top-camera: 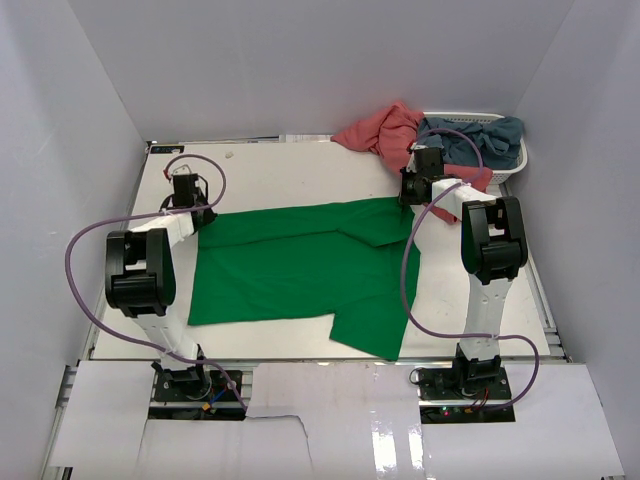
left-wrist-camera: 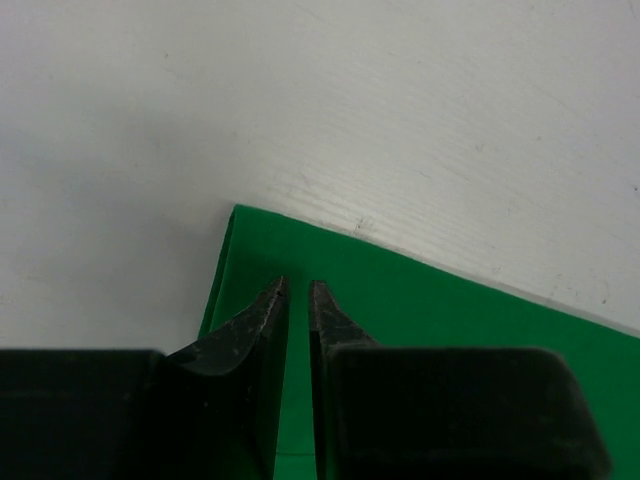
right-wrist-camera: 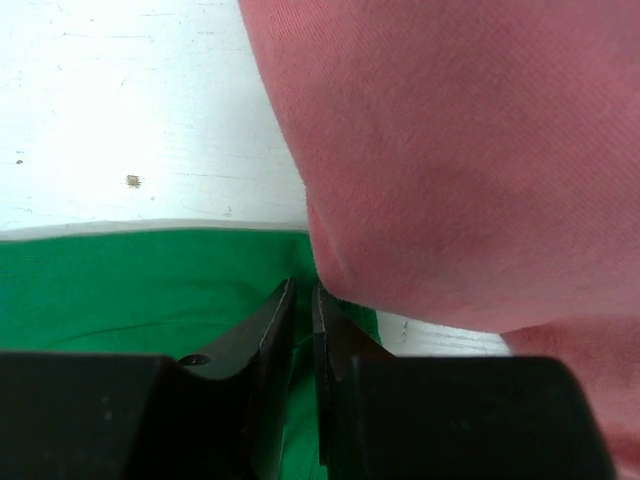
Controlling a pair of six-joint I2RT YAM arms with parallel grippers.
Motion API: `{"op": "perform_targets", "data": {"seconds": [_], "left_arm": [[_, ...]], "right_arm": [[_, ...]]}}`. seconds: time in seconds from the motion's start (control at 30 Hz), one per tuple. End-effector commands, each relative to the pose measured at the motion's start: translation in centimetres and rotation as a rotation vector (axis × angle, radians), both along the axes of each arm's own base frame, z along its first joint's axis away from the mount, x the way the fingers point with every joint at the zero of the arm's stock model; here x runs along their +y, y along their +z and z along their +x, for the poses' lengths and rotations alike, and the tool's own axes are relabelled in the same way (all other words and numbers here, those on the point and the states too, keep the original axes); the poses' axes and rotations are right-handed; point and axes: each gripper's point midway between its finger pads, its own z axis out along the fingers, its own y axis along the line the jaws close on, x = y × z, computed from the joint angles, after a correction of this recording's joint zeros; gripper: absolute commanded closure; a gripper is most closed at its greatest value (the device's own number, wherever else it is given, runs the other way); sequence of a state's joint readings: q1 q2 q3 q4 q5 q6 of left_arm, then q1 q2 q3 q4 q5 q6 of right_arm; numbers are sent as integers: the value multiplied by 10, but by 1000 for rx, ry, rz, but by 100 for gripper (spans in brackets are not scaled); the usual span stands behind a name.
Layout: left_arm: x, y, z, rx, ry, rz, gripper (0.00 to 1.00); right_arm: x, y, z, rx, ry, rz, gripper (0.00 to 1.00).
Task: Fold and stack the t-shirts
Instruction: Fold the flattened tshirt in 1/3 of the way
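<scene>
The green t-shirt (top-camera: 300,265) lies spread flat across the middle of the table, one sleeve pointing to the near edge. My left gripper (top-camera: 200,212) is down at its far left corner; in the left wrist view its fingers (left-wrist-camera: 297,285) are pinched almost together on the green cloth (left-wrist-camera: 420,300). At the far right corner my right gripper (top-camera: 408,200) is shut on the green cloth (right-wrist-camera: 120,280), its tips (right-wrist-camera: 304,285) right beside the salmon-pink t-shirt (right-wrist-camera: 450,150). That pink t-shirt (top-camera: 385,130) lies crumpled at the back, and the grey-blue t-shirt (top-camera: 480,140) lies in the basket.
A white slatted basket (top-camera: 520,165) stands at the back right corner, with the pink cloth draped over its left side onto the white table (top-camera: 270,170). Grey walls close in the table on the left, back and right.
</scene>
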State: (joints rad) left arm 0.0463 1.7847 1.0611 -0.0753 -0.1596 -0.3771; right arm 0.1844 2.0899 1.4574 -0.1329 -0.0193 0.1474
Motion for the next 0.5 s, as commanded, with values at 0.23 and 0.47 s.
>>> {"op": "perform_targets", "data": {"seconds": [0.23,0.47], "left_arm": [[-8,-26,8,55,-26,-32,82],[-3,-37,19,78,-21,-5,83]], "right_arm": [[6,5,14,-3,13,9,82],[10,-2,23,9,6,12,81]]}}
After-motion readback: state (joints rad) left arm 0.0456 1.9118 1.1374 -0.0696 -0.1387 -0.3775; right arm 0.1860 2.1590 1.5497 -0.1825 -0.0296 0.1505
